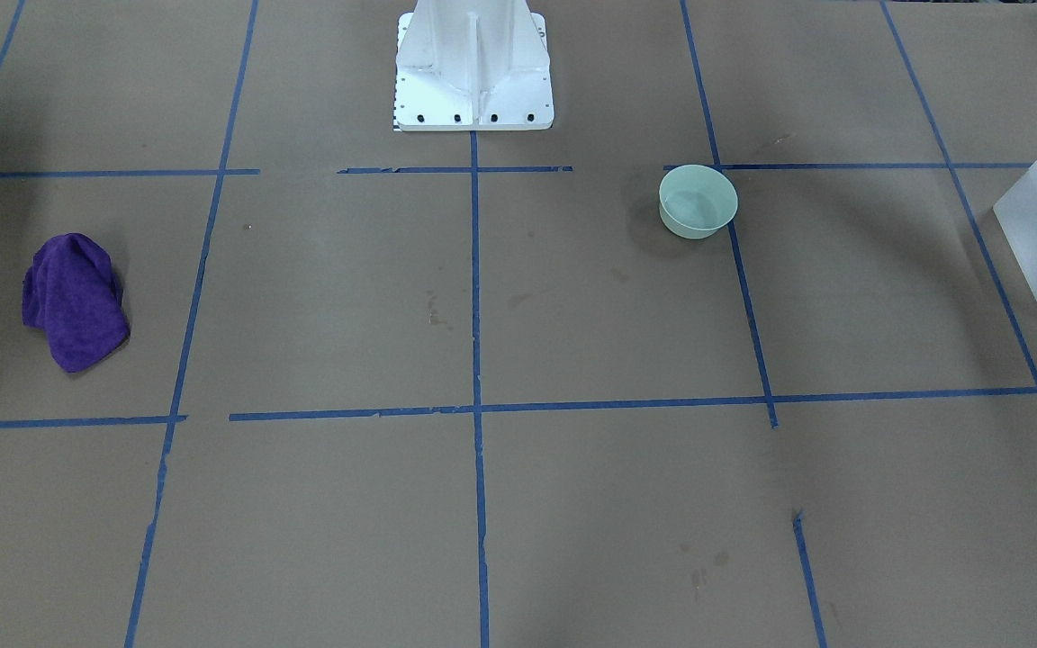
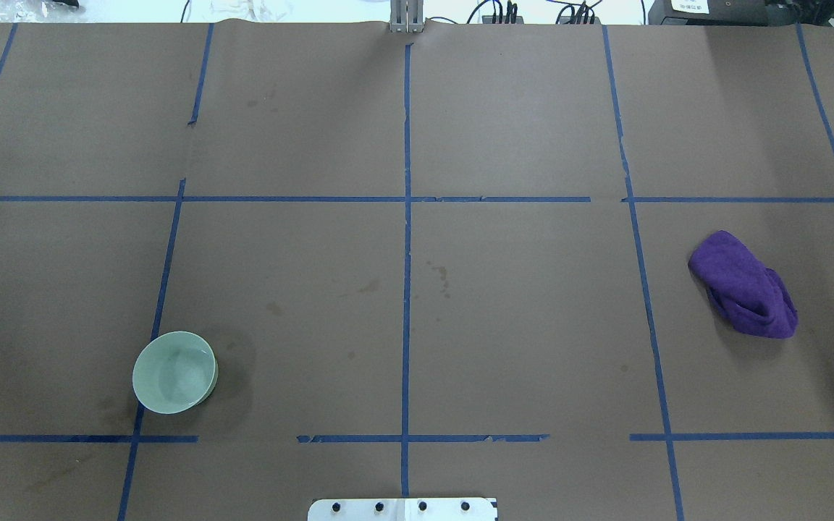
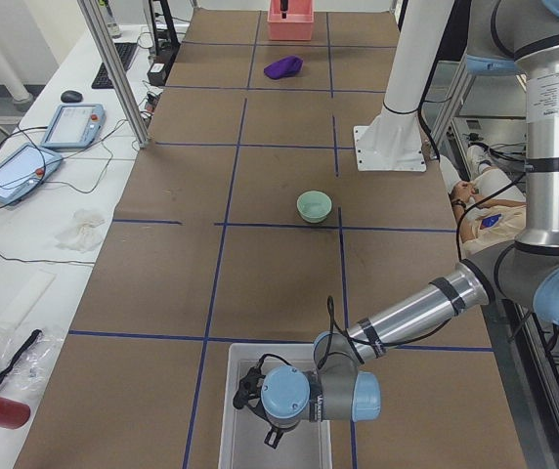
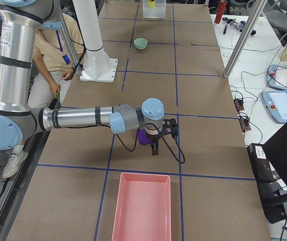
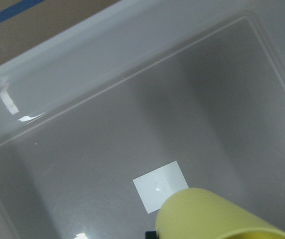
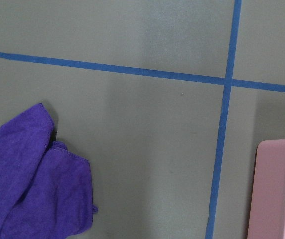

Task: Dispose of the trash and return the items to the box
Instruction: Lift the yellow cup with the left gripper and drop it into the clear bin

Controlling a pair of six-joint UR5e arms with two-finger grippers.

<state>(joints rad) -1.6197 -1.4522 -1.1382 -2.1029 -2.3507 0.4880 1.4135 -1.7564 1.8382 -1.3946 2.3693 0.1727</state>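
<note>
1. Left end effector [image 3: 271, 433] hangs over the box [image 3: 231, 415] at the desk's [image 2: 518, 325] left end. Its fingers show plainly in no view, so I cannot tell whether it is gripping.
2. Smooth, matt yellow plastic with a rounded wall, the cup [image 5: 207, 214] fills the lower corner of the left wrist view, above the box's floor. Whether it touches that floor is unclear.
3. Frosted and translucent, the box has straight walls, softly rounded corners and a glossy floor bearing a square white label [image 5: 160, 186].
4. Round, shallow and pale mint, the bowl [image 1: 698, 202] stands upright with its edge over a tape line [image 2: 407, 289], well apart from the box.
5. Brown paper covers the desk, gridded with blue tape.
6. Right end effector [image 4: 155, 146] hangs just above a crumpled, fuzzy purple cloth [image 2: 744, 286]; I cannot tell how its jaws stand. A smooth rectangular pink tray [image 4: 142, 211] lies near.
</note>
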